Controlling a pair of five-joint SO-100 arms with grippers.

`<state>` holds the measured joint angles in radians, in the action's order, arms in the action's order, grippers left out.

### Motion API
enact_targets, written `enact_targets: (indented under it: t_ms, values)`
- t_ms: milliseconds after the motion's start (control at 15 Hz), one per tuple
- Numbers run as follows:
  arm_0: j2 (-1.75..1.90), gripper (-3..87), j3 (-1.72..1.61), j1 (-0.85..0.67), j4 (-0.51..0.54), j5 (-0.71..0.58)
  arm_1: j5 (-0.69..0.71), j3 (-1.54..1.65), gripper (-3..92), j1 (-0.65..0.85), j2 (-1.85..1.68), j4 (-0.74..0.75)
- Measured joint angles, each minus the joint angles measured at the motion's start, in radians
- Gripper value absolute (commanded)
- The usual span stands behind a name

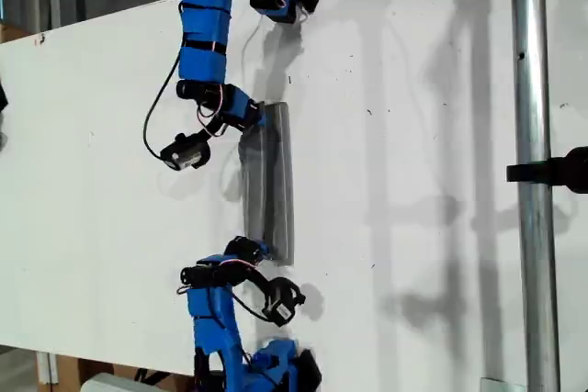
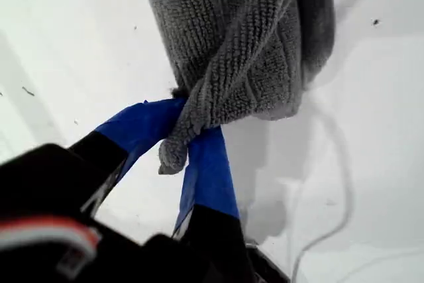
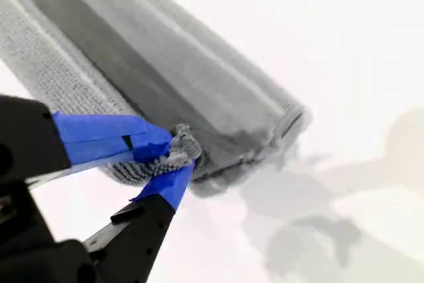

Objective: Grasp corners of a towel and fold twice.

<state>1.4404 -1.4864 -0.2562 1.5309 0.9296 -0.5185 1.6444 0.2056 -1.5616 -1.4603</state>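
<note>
The grey towel (image 1: 268, 181) lies folded into a long narrow strip in the middle of the white table (image 1: 413, 181). A blue arm's gripper (image 1: 255, 119) holds its far end and another arm's gripper (image 1: 257, 250) holds its near end; the wrist views do not show which arm is which. My first gripper (image 2: 177, 144) is shut on a bunched corner of the towel (image 2: 245, 51), whose layers rise away from the jaws. My second gripper (image 3: 175, 150) is shut on a corner of the towel (image 3: 152, 64), pinching the edge of the folded stack.
A metal pole (image 1: 533, 135) with a black clamp (image 1: 556, 172) runs along the exterior view's right. The table's edge (image 1: 92, 20) slants across that view's upper left. A black cable (image 1: 152, 117) loops beside the far arm.
</note>
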Motion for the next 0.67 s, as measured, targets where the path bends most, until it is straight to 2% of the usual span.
enact_targets:
  t_ms: [200, 267, 333, 400, 467, 533, 667]
  values:
    - [-0.150, -2.1, 0.006, 0.087, -0.003, 0.109, -0.101, 0.107, -0.1, -0.043, 0.020, 0.025]
    - [-0.176, 2.6, 0.017, 0.106, -0.003, 0.137, -0.124, 0.129, -0.1, -0.046, 0.035, 0.026]
    - [-0.202, 12.2, 0.023, 0.115, -0.003, 0.158, -0.143, 0.138, 3.4, -0.046, 0.061, 0.026]
    - [-0.244, 16.1, 0.035, 0.115, 0.011, 0.181, -0.160, 0.140, 17.7, -0.037, 0.107, 0.026]
    - [-0.290, 20.9, 0.049, 0.110, 0.055, 0.209, -0.166, 0.141, 26.3, -0.028, 0.156, 0.020]
    - [-0.304, 24.5, 0.051, 0.110, 0.084, 0.222, -0.181, 0.138, 30.5, -0.026, 0.201, 0.003]
    - [-0.278, 26.4, 0.044, 0.129, 0.117, 0.247, -0.222, 0.112, 31.4, -0.055, 0.210, -0.071]
